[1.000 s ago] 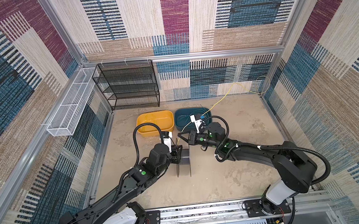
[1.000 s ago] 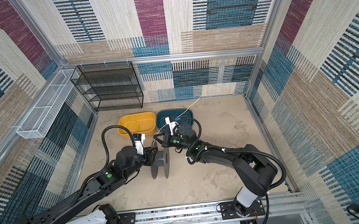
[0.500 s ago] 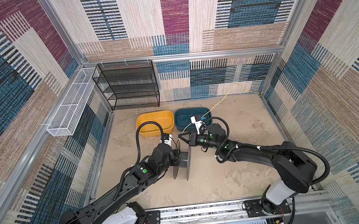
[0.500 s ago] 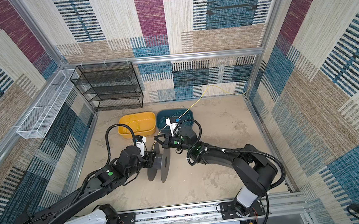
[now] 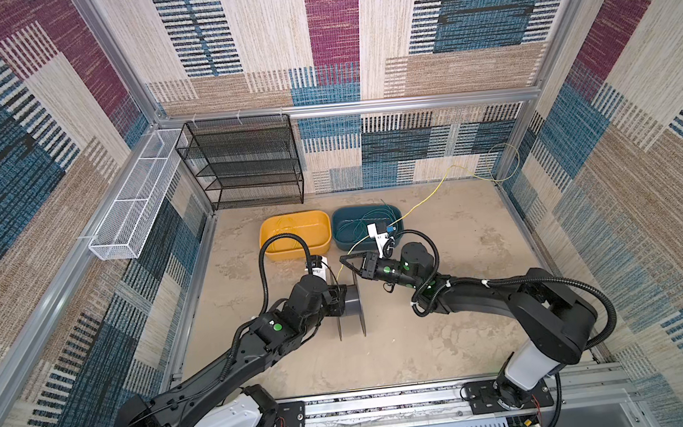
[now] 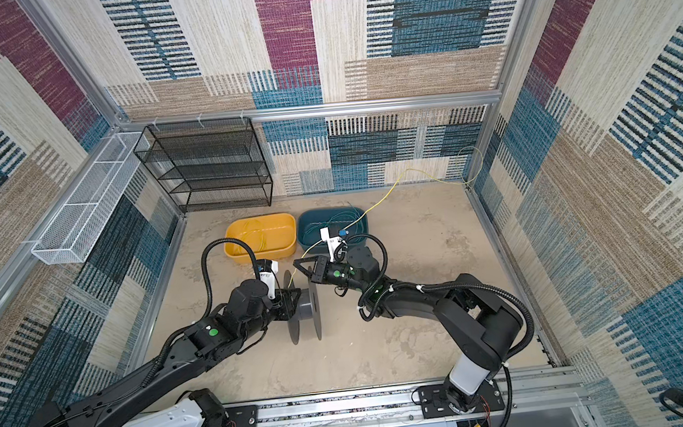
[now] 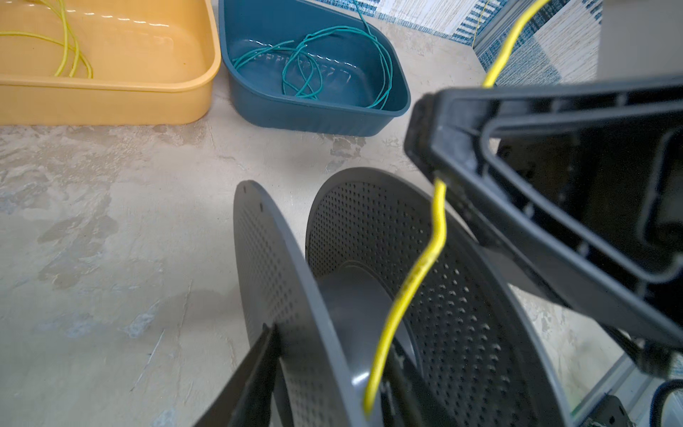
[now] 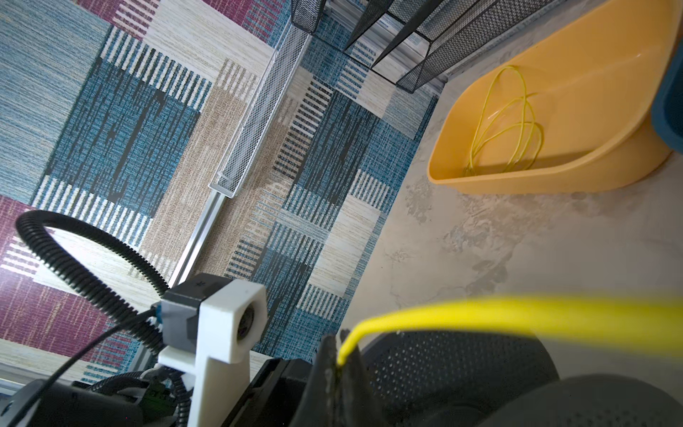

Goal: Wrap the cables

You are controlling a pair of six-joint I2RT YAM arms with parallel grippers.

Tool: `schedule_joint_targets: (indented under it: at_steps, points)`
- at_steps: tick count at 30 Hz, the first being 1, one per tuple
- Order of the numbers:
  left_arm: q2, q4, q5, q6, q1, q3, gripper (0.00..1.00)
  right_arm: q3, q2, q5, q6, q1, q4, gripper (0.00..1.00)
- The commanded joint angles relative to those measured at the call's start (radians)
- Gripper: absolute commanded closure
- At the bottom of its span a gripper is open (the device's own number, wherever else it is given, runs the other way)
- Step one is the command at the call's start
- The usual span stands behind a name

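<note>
Hovering over mottled beige floor (image 5: pixel 466 338) between patchwork walls (image 5: pixel 334 35), right pincer (image 5: pixel 343 261) pinches yellow cable (image 7: pixel 440 218); state of left pincer (image 5: pixel 340 300) unclear.

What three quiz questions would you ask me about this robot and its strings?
1. Pick one: the coiled cable in the blue tub is A) red, B) teal-green, C) white.
2. True or false: the right gripper is pinching the yellow cable.
3. Fill the gap: below that gripper, the yellow cable hangs down between the two round discs of the grey ____.

Key: 1 B. 2 true. 3 spool.
</note>
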Motion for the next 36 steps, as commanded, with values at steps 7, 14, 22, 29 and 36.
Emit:
schedule_joint_targets:
  at_steps: [7, 14, 22, 29, 36]
  points:
    - [-0.013, 0.037, -0.012, 0.000, 0.000, -0.015, 0.74, -0.005, -0.013, -0.036, 0.020, 0.022, -0.027, 1.00]
    - [-0.022, 0.049, -0.006, 0.019, 0.001, -0.023, 0.93, -0.024, 0.010, -0.030, 0.023, 0.027, -0.040, 1.00]
    - [-0.064, 0.020, -0.025, 0.043, 0.001, -0.018, 1.00, -0.029, 0.012, -0.024, 0.019, 0.027, -0.043, 1.00]
    - [-0.086, -0.008, -0.014, 0.103, 0.000, 0.027, 1.00, -0.009, -0.016, 0.001, -0.009, 0.027, -0.105, 0.95]
    - [-0.080, 0.006, 0.111, 0.215, 0.001, 0.070, 1.00, 0.017, -0.035, 0.013, -0.024, 0.027, -0.149, 0.87]
